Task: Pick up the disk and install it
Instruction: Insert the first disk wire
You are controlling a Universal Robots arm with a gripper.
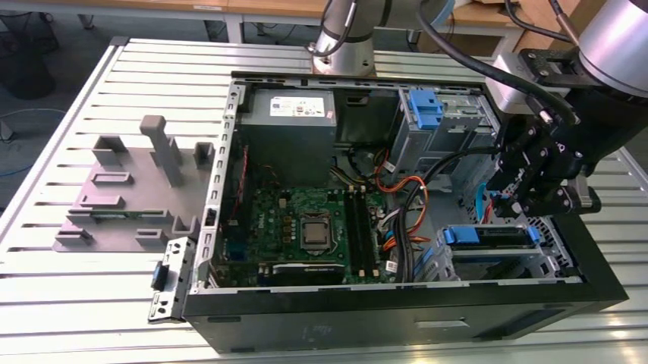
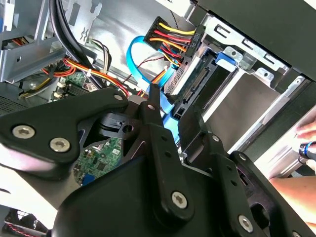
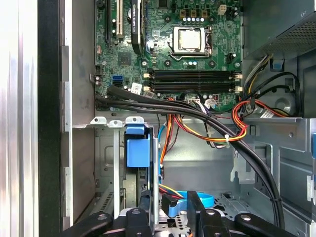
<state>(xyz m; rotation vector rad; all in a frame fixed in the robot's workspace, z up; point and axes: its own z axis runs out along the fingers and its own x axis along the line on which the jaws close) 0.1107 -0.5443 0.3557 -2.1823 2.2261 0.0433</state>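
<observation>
The disk (image 1: 488, 236), a drive in a blue bracket, sits in the lower drive cage at the front corner of the open computer case (image 1: 405, 315), on the exterior view's right. My gripper (image 1: 529, 199) hangs just above that cage. In the second wrist view the disk's connector edge (image 2: 197, 81) lies just beyond my gripper (image 2: 170, 106), apart from the fingertips. In the first wrist view its blue bracket (image 3: 136, 148) stands in the cage ahead of my gripper (image 3: 168, 200). The fingers are open, with only a blue cable (image 3: 190, 200) and an orange, red and yellow power cable between them.
Bundled black, orange and yellow cables (image 3: 207, 121) cross between the motherboard (image 1: 314, 227) and the drive cage. A second blue latch (image 1: 426, 106) sits in the upper bay. A grey fixture (image 1: 127, 189) stands on the slatted table. A person's hand (image 2: 308, 133) shows beside the case.
</observation>
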